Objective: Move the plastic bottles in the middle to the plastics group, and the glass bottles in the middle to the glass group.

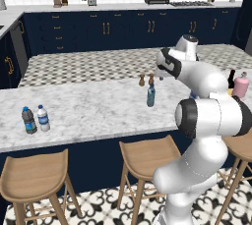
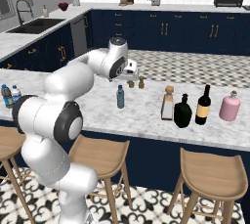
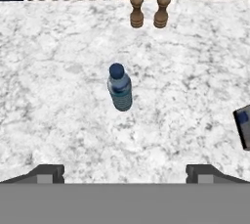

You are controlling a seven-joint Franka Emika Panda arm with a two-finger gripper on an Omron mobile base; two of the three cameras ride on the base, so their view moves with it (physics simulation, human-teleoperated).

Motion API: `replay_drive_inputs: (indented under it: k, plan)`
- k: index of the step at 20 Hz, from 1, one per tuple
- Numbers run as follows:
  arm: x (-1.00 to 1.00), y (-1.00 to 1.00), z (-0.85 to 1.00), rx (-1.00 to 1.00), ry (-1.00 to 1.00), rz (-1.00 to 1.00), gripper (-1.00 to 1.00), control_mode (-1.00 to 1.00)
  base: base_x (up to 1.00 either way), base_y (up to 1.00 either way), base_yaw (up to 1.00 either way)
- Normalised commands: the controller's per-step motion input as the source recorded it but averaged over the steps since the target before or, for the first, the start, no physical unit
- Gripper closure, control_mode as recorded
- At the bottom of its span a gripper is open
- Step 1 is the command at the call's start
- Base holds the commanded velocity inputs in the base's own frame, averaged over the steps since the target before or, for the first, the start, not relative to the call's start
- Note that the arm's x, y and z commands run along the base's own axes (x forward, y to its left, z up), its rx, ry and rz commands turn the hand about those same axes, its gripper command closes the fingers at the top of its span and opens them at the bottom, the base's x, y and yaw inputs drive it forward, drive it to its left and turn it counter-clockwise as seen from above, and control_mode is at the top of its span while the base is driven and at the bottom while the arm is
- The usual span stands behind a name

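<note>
The slim blue-grey plastic bottle [image 3: 120, 88] stands upright on the marble counter, also seen in the base views [image 1: 150, 95] [image 2: 120, 97]. My gripper [image 3: 124, 174] hovers above and short of it, open wide, with nothing between its fingertips [image 3: 46, 173]. To the right stand the square clear bottle with a cork [image 2: 168, 103] and the black flask [image 2: 183, 111]. Beyond them is the glass group: the dark wine bottle [image 2: 203, 104] and the pink bottle [image 2: 230, 106]. The plastics group, a dark grey bottle [image 1: 28, 120] and a blue-capped bottle [image 1: 43, 118], stands far left.
Two brown shakers [image 3: 136, 11] [image 3: 161, 10] stand just behind the blue-grey bottle. Wooden stools [image 2: 215, 176] line the counter's near side. A dark corner of another thing [image 3: 242, 127] shows at the hand view's right edge.
</note>
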Motion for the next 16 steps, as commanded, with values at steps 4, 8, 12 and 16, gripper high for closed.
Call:
replay_drive_inputs:
  k: [4,8,12,16]
  plan:
    - [0.09,0.28,-0.12,-0.08,-0.01,0.06,-1.0,-1.0,0.0,0.0,0.0]
    - [0.55,0.18,-0.3,-0.1,0.0,0.0,-1.0,-1.0,0.0,0.0,0.0]
    - [0.52,0.28,-0.27,-0.02,0.0,0.0,-1.0,-1.0,0.0,0.0,0.0]
    - [0.06,0.08,-0.28,0.0,0.0,0.0,-1.0,-1.0,0.0,0.0,0.0]
